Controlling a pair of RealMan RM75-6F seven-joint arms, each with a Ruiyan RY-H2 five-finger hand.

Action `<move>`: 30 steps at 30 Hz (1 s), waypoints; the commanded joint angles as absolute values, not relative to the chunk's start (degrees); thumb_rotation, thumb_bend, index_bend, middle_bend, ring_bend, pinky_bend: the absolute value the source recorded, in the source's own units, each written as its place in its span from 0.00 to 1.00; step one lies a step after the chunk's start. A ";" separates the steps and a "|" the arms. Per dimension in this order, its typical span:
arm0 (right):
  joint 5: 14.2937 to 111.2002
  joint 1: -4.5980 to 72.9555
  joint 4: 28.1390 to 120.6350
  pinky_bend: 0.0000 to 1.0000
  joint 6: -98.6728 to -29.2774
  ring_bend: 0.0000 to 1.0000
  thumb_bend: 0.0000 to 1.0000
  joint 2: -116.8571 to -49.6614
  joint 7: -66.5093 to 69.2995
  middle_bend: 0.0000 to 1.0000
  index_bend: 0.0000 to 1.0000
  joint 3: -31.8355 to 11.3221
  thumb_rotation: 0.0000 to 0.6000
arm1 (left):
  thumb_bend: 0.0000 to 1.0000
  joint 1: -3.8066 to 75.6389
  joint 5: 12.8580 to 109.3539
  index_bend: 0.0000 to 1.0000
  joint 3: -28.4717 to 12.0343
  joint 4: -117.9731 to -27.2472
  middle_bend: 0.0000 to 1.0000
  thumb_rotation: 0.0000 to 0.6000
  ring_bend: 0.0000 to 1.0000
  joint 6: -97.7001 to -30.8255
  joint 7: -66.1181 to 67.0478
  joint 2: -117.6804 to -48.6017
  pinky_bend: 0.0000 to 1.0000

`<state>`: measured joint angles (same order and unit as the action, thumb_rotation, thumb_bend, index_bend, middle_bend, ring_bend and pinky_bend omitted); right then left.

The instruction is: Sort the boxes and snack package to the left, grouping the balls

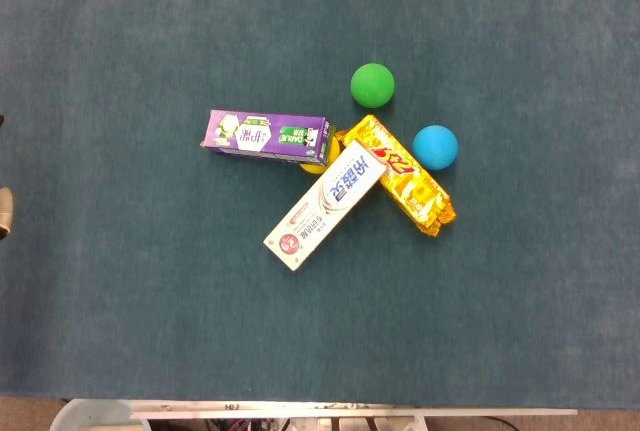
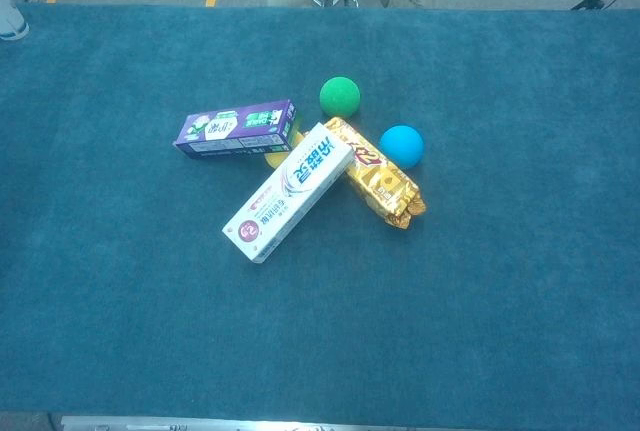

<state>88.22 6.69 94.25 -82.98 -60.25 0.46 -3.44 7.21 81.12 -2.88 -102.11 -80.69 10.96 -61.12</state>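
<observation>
A: Table (image 1: 120, 331) is filling both views, a teal felt surface, and everything is sitting bunched near its middle. Neither hand is showing in the head view or the chest view, so nobody can tell how open they are or whether they are holding anything.

B: Then which arm is nearer is not something the pictures are answering. What is the biggest piece?

A: The white box (image 1: 325, 204) is lying with its long axis running diagonally, near end toward the robot's left, far end leaning up over the snack package (image 1: 398, 173). The purple box (image 1: 266, 133) is lying crosswise, just beyond it and further left.

B: So the purple one is already sitting leftmost and free on its left side; a left hand coming in from that side is probably having the easiest start there.

A: The gold package is slanting the other way, its upper left end tucked under the white box, so the white box is likely needing to go first.

B: And the balls?

A: The green ball (image 1: 372, 83) is resting just beyond the package, the blue ball (image 1: 435, 146) just beside its right edge. A yellow ball (image 1: 313, 165) is peeking out, mostly hidden between the two boxes, and may roll once either is lifted.
</observation>
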 commanded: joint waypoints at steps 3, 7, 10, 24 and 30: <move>88.16 6.72 94.40 0.24 -82.86 0.16 0.06 -60.30 0.31 0.26 0.16 -3.35 1.00 | 0.48 7.39 81.16 0.10 -2.83 -101.97 0.08 1.00 0.05 -80.43 10.69 -61.05 0.04; 88.30 6.79 94.43 0.24 -83.15 0.16 0.06 -60.37 0.49 0.26 0.16 -3.52 1.00 | 0.48 7.73 81.89 0.10 -2.75 -101.81 0.08 1.00 0.05 -80.23 10.24 -60.88 0.04; 88.20 6.85 94.71 0.24 -83.61 0.16 0.06 -60.26 0.60 0.26 0.16 -3.92 1.00 | 0.47 8.43 82.80 0.10 -2.72 -101.98 0.08 1.00 0.05 -79.48 9.55 -60.34 0.04; 87.66 8.64 101.77 0.24 -84.36 0.16 0.06 -56.93 -1.01 0.26 0.16 -7.01 1.00 | 0.48 17.99 89.06 0.10 -3.69 -104.34 0.08 1.00 0.05 -68.33 0.91 -56.97 0.04; 87.67 9.49 103.63 0.24 -83.14 0.16 0.06 -56.48 -2.30 0.26 0.16 -7.05 1.00 | 0.48 23.99 90.37 0.09 -4.79 -103.64 0.08 1.00 0.05 -61.69 -1.48 -57.93 0.04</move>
<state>87.67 9.37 103.49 -83.28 -56.57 -2.18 -7.09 21.91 89.94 -4.25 -103.95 -64.03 -0.36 -57.52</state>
